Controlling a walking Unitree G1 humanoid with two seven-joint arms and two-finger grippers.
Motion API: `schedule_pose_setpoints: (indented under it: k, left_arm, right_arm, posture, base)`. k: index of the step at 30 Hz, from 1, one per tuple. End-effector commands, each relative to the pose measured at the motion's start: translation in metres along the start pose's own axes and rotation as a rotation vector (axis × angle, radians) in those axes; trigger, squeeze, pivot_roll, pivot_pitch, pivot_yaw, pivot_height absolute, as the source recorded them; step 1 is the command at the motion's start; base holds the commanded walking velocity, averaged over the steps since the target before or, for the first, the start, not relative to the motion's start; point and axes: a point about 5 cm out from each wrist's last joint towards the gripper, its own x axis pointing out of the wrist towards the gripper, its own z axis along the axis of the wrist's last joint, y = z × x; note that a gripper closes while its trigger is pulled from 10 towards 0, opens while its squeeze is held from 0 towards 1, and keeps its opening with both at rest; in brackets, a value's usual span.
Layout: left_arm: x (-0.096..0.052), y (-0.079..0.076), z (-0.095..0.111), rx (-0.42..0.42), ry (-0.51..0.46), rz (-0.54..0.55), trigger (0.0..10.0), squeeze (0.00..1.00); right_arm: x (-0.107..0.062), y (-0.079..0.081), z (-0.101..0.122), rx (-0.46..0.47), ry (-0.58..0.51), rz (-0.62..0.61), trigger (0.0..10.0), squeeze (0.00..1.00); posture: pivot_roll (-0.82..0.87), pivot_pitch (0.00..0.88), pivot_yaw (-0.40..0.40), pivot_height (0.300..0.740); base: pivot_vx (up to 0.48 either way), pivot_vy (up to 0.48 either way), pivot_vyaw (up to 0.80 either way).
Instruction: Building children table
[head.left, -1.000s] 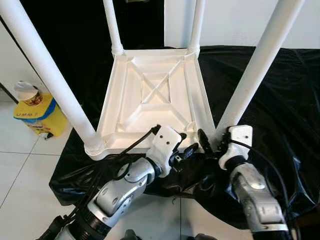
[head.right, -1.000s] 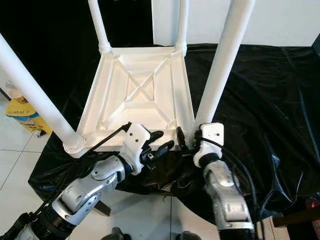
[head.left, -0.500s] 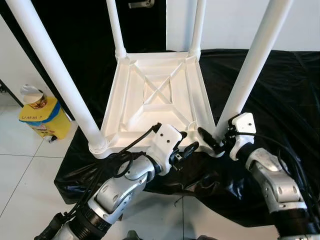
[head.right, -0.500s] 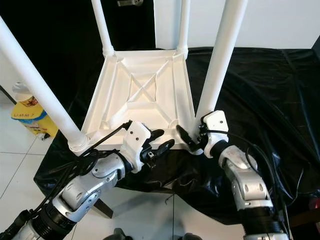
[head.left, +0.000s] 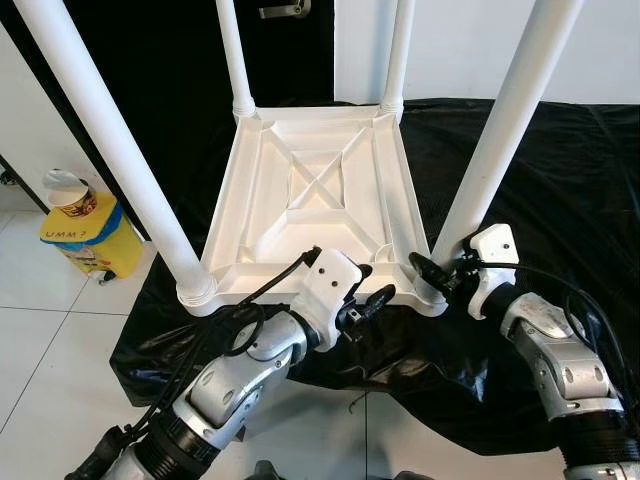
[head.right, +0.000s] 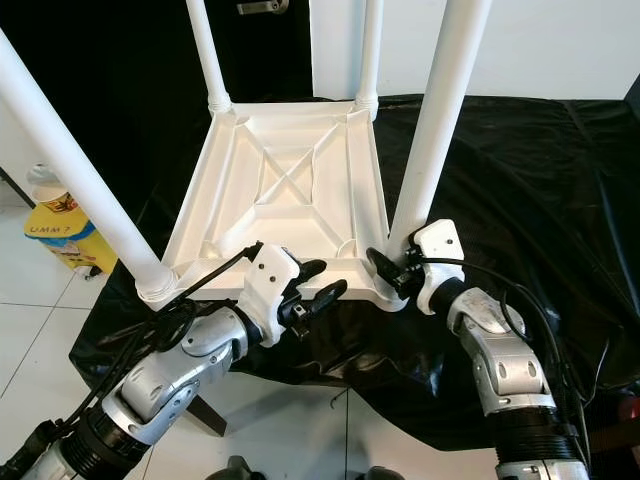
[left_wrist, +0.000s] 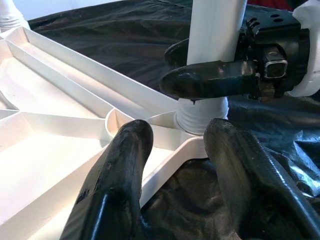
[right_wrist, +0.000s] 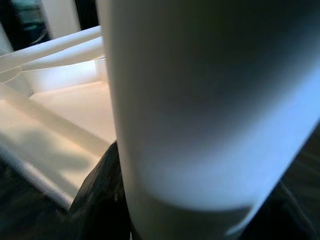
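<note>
Nearest, left gripper (head.left: 372, 300), fingers spread, hovers above the near rim of the upturned table (head.left: 310, 200) without clamping it; beside it, right gripper (head.left: 432, 272) holds the near right leg (head.left: 500, 140) just above its socket, fingers closed around it; the table lies on a black sheet (head.left: 560, 200), four legs up. Risk: an off-axis twist could cross-thread or loosen the leg; with the rim unheld, the top may slide. Beyond, a yellow tub (head.left: 85, 232) stands on the floor.
</note>
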Motion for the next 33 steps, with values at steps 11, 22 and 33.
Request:
schedule_pose_setpoints:
  k: [11, 22, 33]
  left_arm:
    - [0.000, -0.012, 0.000, 0.006, -0.002, -0.187, 10.0, 0.00]
    - [0.001, -0.013, 0.000, 0.002, -0.003, -0.189, 10.0, 0.00]
    - [0.000, -0.012, 0.000, 0.002, -0.003, -0.177, 10.0, 0.00]
  right_arm:
    - [0.003, 0.020, -0.015, 0.140, 0.061, -0.256, 10.0, 0.00]
    - [0.008, 0.044, -0.016, 0.260, 0.085, -0.552, 10.0, 0.00]
    - [0.014, 0.060, -0.011, 0.267, 0.080, -0.474, 10.0, 0.00]
  posture:
    - [0.03, 0.067, 0.023, 0.740]
    - [0.03, 0.071, 0.016, 0.740]
    - [0.04, 0.072, 0.007, 0.740]
  base:
    - [0.000, 0.000, 0.00]
    - [0.000, 0.000, 0.00]
    - [0.000, 0.000, 0.00]
